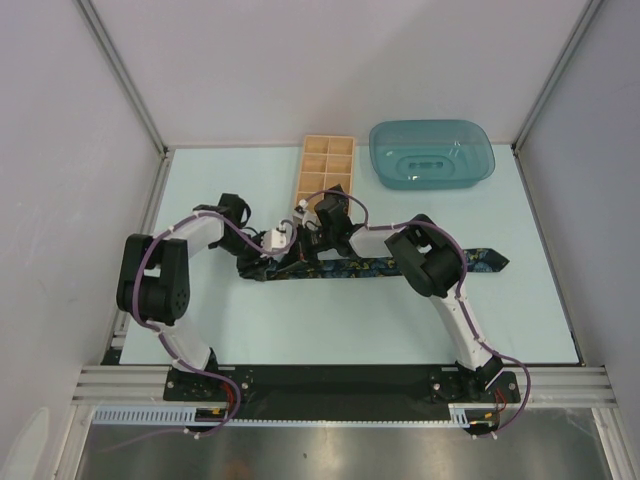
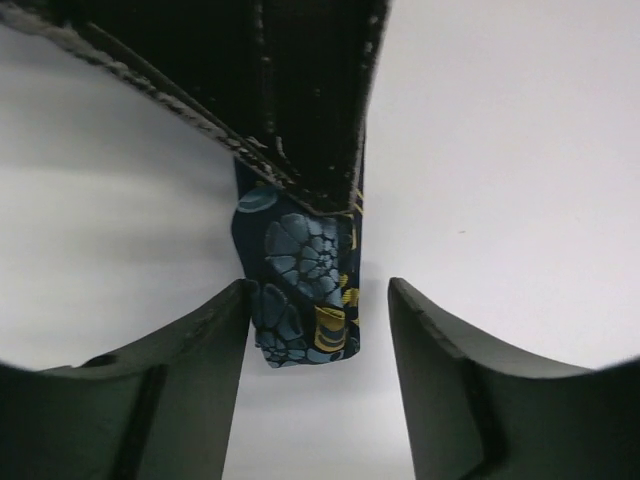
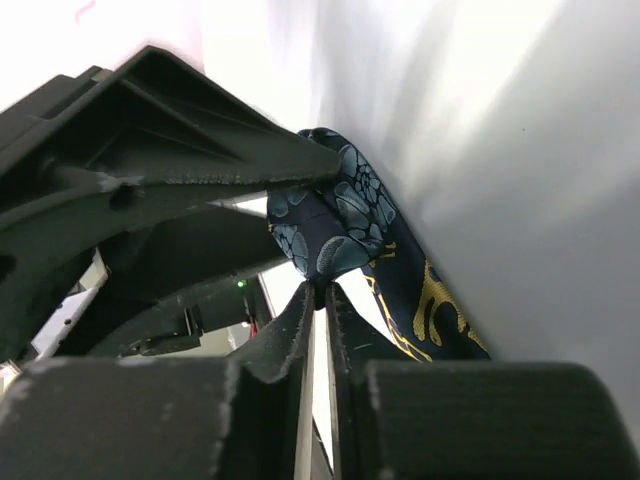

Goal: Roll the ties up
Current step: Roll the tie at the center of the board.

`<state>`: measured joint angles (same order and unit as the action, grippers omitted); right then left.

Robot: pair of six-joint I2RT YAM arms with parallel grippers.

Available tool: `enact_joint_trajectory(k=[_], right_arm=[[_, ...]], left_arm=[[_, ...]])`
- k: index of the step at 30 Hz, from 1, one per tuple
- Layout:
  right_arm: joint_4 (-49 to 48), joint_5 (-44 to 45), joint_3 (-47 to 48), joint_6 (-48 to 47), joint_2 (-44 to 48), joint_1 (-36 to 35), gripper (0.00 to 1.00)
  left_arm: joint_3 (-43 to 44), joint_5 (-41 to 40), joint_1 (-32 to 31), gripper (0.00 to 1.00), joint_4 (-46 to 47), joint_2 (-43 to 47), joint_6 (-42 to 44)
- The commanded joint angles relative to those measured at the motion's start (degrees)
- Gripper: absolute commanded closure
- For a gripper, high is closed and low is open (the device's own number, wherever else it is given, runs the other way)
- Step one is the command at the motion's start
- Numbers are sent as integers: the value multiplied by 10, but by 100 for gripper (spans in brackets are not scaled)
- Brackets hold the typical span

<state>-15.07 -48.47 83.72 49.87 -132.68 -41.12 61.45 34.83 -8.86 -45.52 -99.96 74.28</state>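
A dark navy tie [image 1: 372, 267] with a blue-yellow pattern lies left to right across the middle of the table, its pointed end [image 1: 492, 259] at the right. Its left end is lifted and folded. My right gripper [image 1: 312, 236] is shut on that fold; in the right wrist view its fingertips [image 3: 326, 292] pinch the tie [image 3: 352, 212]. My left gripper [image 1: 288, 242] is open. In the left wrist view the tie's end [image 2: 300, 290] hangs between its fingers [image 2: 318, 330], near the left one. The black fingers of the right gripper [image 2: 300, 90] hold it from above.
A compartmented wooden box [image 1: 326, 168] stands behind the grippers. A teal plastic tray [image 1: 432, 152] sits at the back right. Grey walls and metal posts enclose the table on three sides.
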Motion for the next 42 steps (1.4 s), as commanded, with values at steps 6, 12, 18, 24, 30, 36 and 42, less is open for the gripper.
enact_joint_trajectory(k=[6,12,18,24,30,36,42], right_arm=[[3,1,19,-27,-6,-4,100],[-7,0,19,-26,-3,-6,100],[-19,-4,16,-13,1,-11,100],[-28,-2,10,-3,3,-10,100],[-37,-5,6,1,5,-6,100],[-29,-19,7,-8,7,0,90],[24,-30,-8,-57,39,40,72]], left_arm=[[7,7,-7,5,33,18,2],[-5,-22,-34,7,49,14,28],[-4,-57,-66,7,58,-9,24],[-17,-64,-74,24,44,-2,57],[-28,-79,-75,55,28,0,76],[-38,-85,-75,63,36,4,79],[-36,-87,-75,66,39,2,73]])
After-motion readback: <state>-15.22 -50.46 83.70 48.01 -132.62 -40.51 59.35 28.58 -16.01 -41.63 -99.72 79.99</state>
